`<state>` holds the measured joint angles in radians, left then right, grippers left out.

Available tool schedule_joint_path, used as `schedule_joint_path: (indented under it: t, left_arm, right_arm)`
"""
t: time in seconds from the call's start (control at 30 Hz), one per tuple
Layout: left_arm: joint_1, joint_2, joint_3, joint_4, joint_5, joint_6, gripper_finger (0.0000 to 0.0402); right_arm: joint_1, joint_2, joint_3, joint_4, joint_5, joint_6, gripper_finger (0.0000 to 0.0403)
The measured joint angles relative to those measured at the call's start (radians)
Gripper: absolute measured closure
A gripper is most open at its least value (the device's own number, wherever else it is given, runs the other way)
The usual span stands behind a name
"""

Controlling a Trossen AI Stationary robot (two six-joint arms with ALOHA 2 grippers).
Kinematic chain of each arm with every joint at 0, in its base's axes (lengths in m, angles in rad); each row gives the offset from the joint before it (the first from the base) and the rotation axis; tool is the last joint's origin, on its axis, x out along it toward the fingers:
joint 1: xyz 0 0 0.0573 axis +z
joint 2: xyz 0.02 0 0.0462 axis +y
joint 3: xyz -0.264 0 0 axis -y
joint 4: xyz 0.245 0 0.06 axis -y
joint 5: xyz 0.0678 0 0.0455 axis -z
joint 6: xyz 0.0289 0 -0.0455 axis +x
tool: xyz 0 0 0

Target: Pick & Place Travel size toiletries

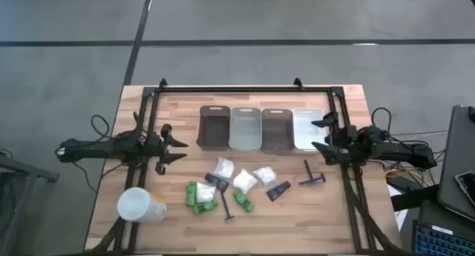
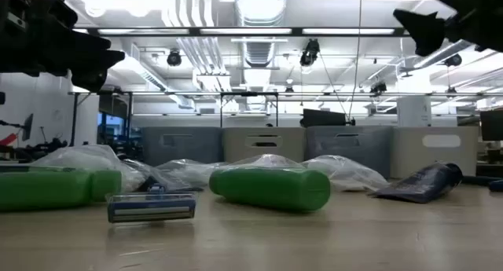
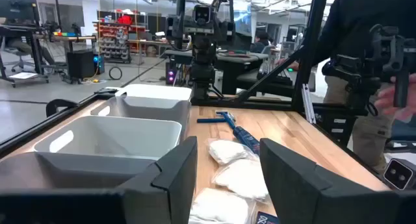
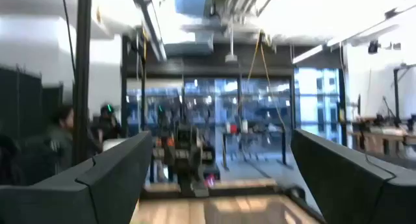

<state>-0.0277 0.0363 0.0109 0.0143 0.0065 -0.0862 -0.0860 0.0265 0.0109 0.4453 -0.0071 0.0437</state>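
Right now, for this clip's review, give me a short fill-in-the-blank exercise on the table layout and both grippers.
1. The row of rectangular plastic bins near the far edge numbers ____.
2. The large white cylinder with a yellowish base lies nearest the ____ arm.
3. The right gripper, open beside the white end bin, holds ____.
4. The left gripper is ____, with nothing between its fingers.

Missing words: four; left; nothing; open
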Motion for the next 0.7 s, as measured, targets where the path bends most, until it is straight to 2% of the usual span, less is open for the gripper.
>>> schedule_joint_path:
  t: [0.13,0.7]
  left_arm:
    - [0.000,0.000,0.000,0.000,0.000,0.000,0.0229]
    - [0.000,0.000,0.000,0.000,0.000,0.000,0.0229]
  right_arm:
    - [0.001,0.000,0.000,0.068,0.000,0.032,0.0039]
    - [0.001,0.001,-0.001,0.058,0.000,0.032,0.0039]
